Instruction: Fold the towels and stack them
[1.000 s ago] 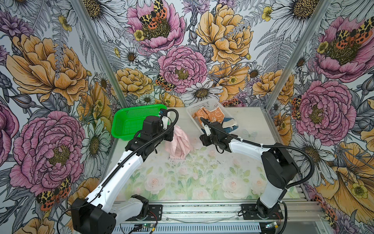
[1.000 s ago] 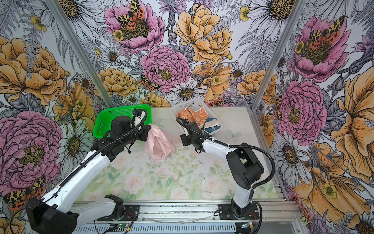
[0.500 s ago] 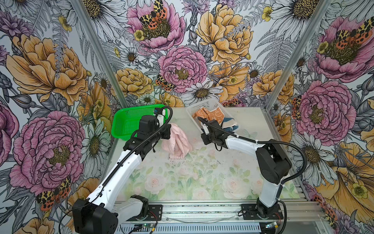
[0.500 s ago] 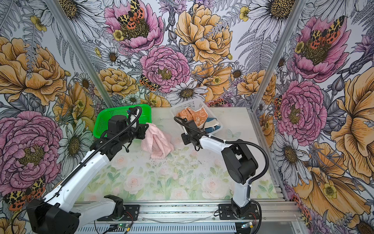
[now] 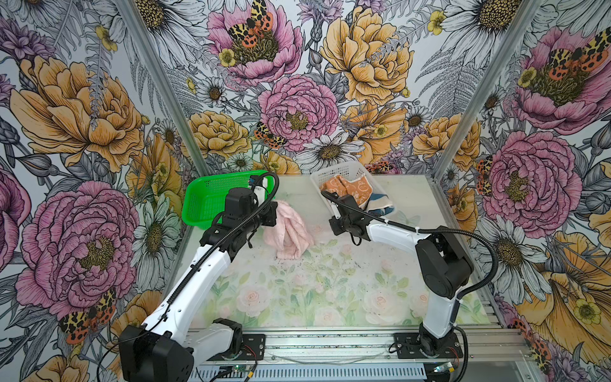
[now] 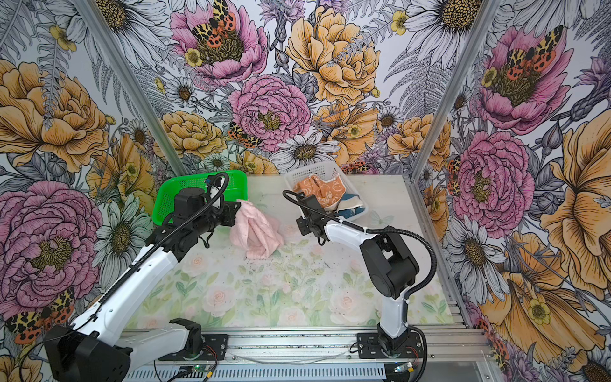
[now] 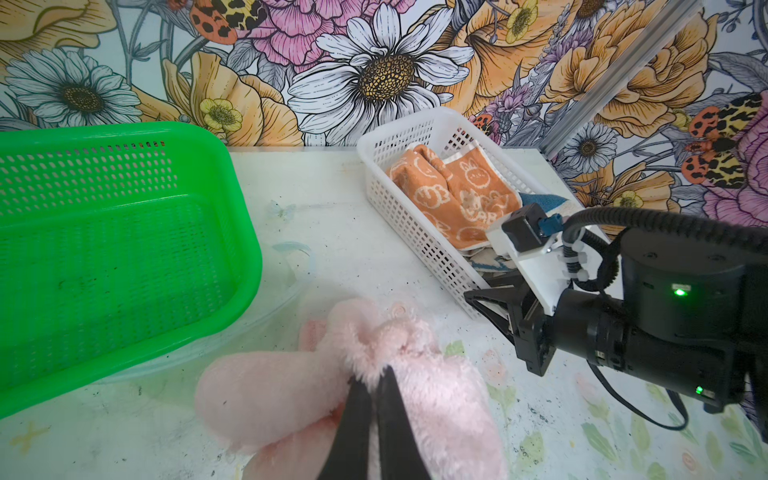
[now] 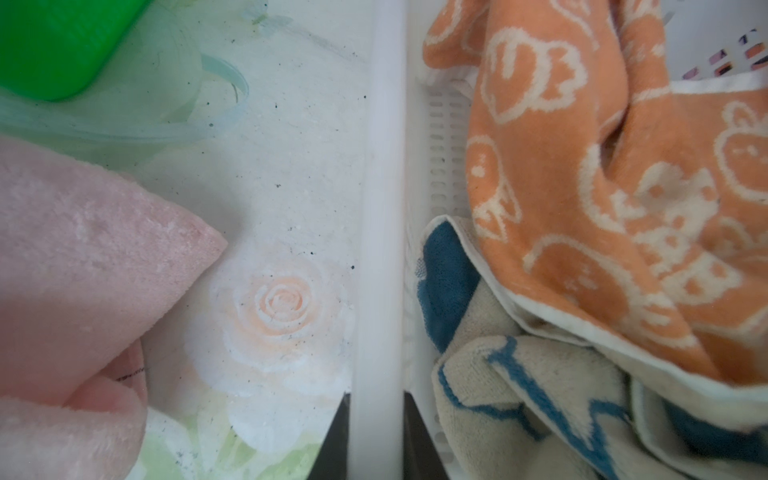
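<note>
The pink towel [image 5: 289,233] is plain and pale. The orange towel [image 5: 351,189] carries white rabbit outlines and a white edge. The blue towel [image 8: 523,407] mixes deep blue with cream. The green basket [image 5: 205,201] is vivid, the white basket [image 5: 345,168] plain. The table mat [image 5: 314,287] shows faint pink roses and green leaves. The walls [image 5: 297,109] bear pink, orange and white flowers.

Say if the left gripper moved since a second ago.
Yes. In a top view the left gripper, holding the pink towel, has shifted left toward the green basket, away from the white basket.
</note>
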`<state>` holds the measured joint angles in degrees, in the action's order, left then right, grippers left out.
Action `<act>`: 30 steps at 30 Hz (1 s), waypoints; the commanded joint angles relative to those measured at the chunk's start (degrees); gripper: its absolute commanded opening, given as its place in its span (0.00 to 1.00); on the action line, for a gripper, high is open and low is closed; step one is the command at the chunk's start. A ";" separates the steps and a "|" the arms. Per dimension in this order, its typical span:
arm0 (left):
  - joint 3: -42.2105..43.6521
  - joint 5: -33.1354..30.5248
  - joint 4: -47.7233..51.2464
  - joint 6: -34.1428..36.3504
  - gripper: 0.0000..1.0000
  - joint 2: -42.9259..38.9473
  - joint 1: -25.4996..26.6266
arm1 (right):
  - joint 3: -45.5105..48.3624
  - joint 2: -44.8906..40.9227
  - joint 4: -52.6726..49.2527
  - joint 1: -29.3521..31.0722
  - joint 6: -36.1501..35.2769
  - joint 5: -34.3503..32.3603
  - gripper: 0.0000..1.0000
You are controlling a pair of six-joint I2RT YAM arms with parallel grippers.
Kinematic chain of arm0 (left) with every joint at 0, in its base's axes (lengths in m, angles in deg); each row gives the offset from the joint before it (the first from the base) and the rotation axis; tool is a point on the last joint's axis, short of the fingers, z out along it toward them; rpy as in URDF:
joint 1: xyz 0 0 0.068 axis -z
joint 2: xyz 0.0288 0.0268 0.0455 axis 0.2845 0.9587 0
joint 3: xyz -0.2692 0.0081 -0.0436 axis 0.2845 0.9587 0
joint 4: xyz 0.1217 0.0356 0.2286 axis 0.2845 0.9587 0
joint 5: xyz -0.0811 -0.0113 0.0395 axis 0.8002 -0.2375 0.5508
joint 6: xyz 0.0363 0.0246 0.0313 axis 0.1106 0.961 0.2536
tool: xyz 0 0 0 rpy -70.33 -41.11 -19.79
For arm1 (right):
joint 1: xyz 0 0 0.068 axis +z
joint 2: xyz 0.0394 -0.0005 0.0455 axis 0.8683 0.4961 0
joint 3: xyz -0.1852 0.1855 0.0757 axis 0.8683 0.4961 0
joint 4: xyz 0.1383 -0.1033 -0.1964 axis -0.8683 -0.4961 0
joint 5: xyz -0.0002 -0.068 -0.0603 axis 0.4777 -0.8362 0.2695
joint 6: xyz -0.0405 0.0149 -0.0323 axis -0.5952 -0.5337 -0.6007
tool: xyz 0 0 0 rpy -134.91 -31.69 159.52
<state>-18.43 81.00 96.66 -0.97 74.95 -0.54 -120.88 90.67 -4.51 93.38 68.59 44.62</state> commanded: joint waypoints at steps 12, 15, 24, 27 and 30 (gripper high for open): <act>0.24 3.24 -2.25 -0.94 0.00 0.38 -0.43 | 15.35 -15.08 -3.06 -16.05 -2.09 -3.85 0.12; 0.15 3.48 -2.31 -0.97 0.00 0.51 -0.42 | 16.46 -16.87 -3.05 -19.62 -4.95 -4.68 0.11; 0.29 3.89 -2.32 -0.90 0.00 0.77 -0.12 | 15.25 -15.32 -2.98 -26.07 -10.89 -3.15 0.11; 0.38 3.95 -2.29 -0.68 0.00 1.08 0.27 | 14.90 -15.01 -2.98 -26.86 -11.66 -5.25 0.11; 0.42 3.99 -2.26 0.32 0.00 1.22 1.65 | 14.56 -15.49 -2.85 -27.51 -11.30 -6.69 0.12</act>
<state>-18.43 83.60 96.26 -1.14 75.95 0.05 -104.70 75.28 -7.78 66.70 57.44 39.55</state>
